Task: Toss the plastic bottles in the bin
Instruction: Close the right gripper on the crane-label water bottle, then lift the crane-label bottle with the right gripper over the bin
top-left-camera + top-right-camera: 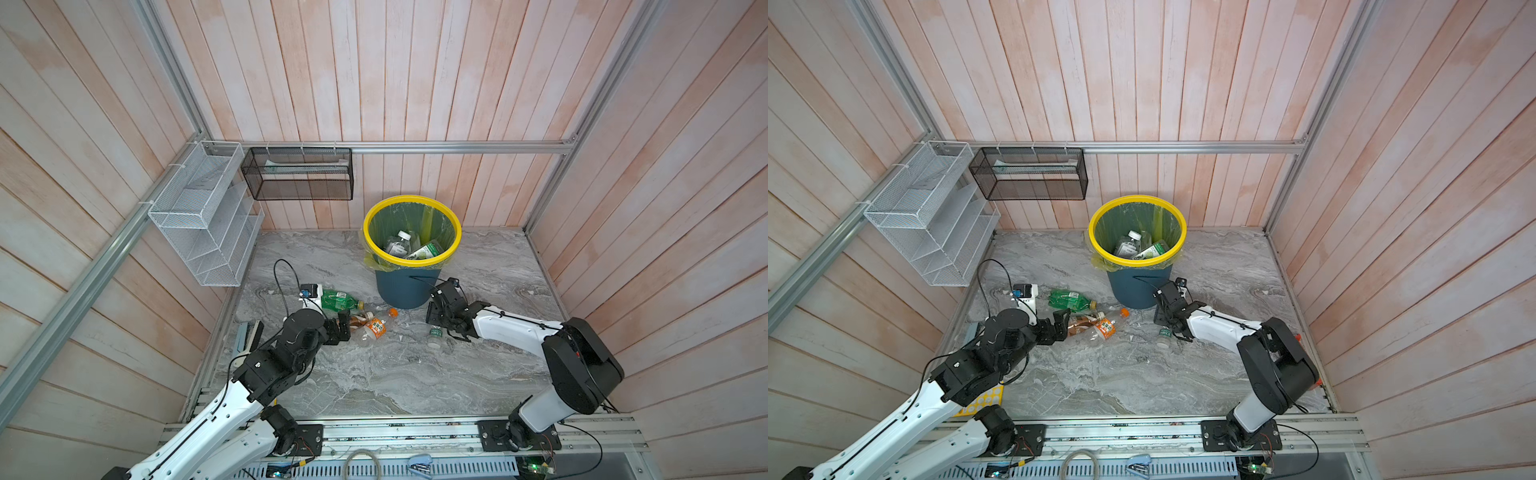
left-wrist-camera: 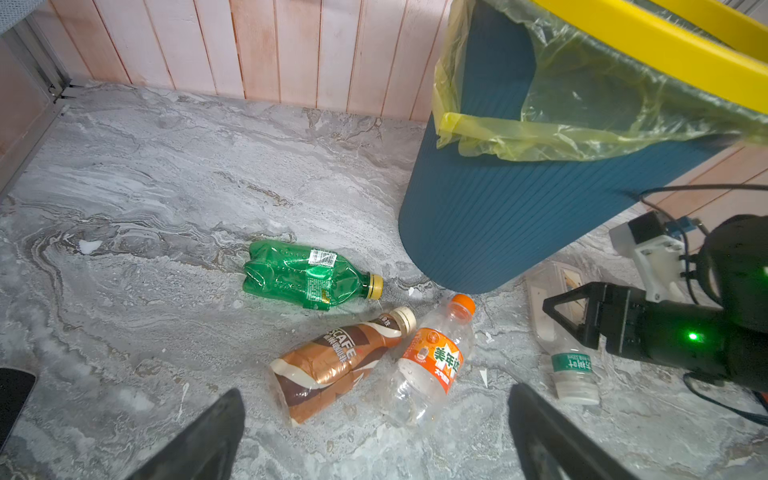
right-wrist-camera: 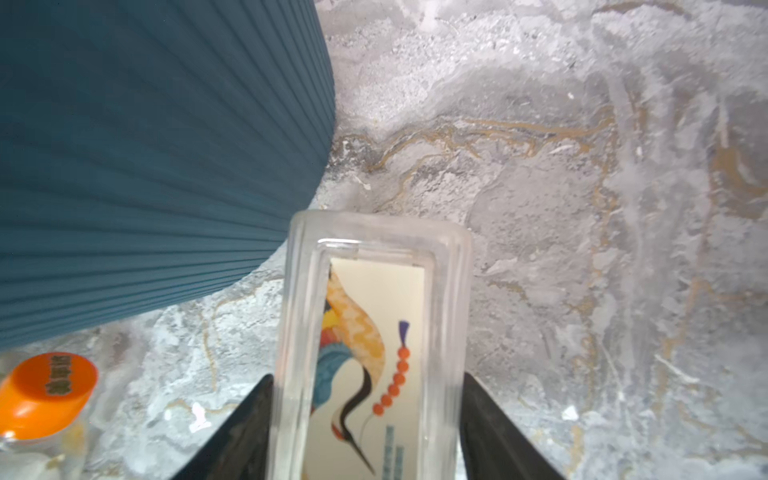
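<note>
Just near-right of the bin [image 1: 405,286], the right gripper [image 3: 368,380] clamps a clear bottle [image 3: 376,245] — the left gripper [image 2: 374,395], jaws wide apart, hovers by the brown bottle [image 2: 328,370].

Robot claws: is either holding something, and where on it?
The right gripper pinches the clear crane-label bottle across its body; the left gripper holds nothing.
</note>
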